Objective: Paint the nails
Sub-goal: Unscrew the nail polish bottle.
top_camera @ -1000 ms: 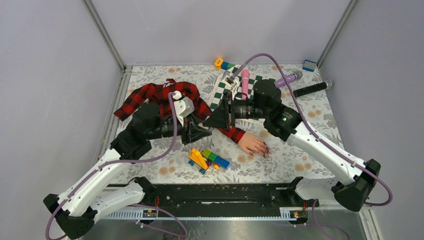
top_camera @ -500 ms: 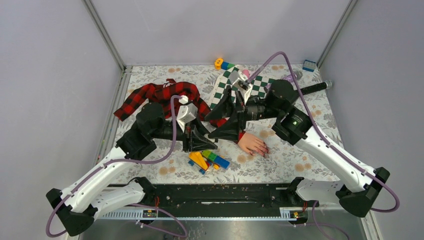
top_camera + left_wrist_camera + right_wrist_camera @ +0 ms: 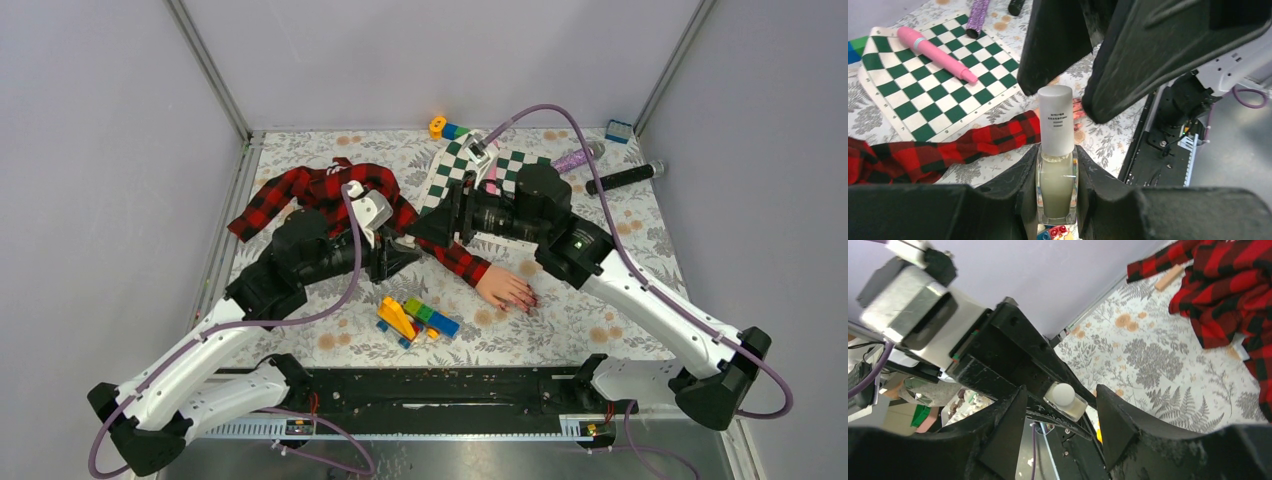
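Right claw (image 3: 1060,402) shifted forward, flanking bottle (image 3: 1057,185) cap.

The small pale glass bottle with a white cap (image 3: 1056,192) stands upright, gripped between the fingers of the black left gripper (image 3: 1056,159). The black right gripper (image 3: 1060,405) faces it, one finger on each side of the cap, not touching. Under them the red-black plaid sleeve (image 3: 458,262) runs right to the pale pink mannequin hand (image 3: 503,287), with the glossy dark-red nails (image 3: 527,300) at its near right end. A heap of coloured toy bricks (image 3: 415,318) lies left of the hand. The green-white chequered mat (image 3: 448,172) lies behind the sleeve.
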{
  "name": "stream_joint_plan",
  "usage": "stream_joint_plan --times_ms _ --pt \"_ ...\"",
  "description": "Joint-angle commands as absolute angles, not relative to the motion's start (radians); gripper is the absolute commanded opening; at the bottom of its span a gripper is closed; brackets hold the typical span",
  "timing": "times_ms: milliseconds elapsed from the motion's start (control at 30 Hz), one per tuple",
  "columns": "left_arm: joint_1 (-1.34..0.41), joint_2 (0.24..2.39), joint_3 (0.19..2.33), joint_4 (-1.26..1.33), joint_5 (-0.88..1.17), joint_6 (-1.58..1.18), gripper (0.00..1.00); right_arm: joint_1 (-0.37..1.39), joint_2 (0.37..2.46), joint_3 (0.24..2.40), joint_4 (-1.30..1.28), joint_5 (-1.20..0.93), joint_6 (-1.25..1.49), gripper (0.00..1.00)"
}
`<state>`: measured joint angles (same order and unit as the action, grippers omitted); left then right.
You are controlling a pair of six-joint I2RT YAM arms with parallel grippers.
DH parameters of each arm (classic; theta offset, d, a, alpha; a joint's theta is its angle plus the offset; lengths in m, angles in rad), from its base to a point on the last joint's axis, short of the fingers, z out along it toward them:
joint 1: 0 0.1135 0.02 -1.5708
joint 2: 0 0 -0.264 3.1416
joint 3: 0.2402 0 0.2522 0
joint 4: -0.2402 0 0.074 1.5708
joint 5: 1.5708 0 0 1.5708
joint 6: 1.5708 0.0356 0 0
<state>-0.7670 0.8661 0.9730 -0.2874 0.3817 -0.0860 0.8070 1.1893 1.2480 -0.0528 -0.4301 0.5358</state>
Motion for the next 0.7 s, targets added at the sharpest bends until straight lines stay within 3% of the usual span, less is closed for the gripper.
stream_joint_plan --times_ms 0,400,433,533,667 --pt "-0.775 0.871 1.003 -0.273 0.273 -0.064 0.0 0.83 1.204 1.25 -0.027 -0.39 0.605 0.59" --pt "-0.787 0.893 1.008 -0.285 0.261 -0.056 0.0 0.836 1.25 1.276 -0.032 -0.446 0.613 0.42" --pt "-0.787 0.894 1.008 -0.286 0.262 -0.056 0.0 0.836 1.252 1.275 -0.033 -0.447 0.612 0.36" --pt "-0.786 0.895 1.01 -0.287 0.293 -0.054 0.0 0.837 1.25 1.268 -0.031 -0.453 0.594 0.02" --pt "-0.78 0.885 1.008 -0.265 0.463 -0.049 0.0 0.835 1.23 1.256 -0.011 -0.535 0.499 0.0"
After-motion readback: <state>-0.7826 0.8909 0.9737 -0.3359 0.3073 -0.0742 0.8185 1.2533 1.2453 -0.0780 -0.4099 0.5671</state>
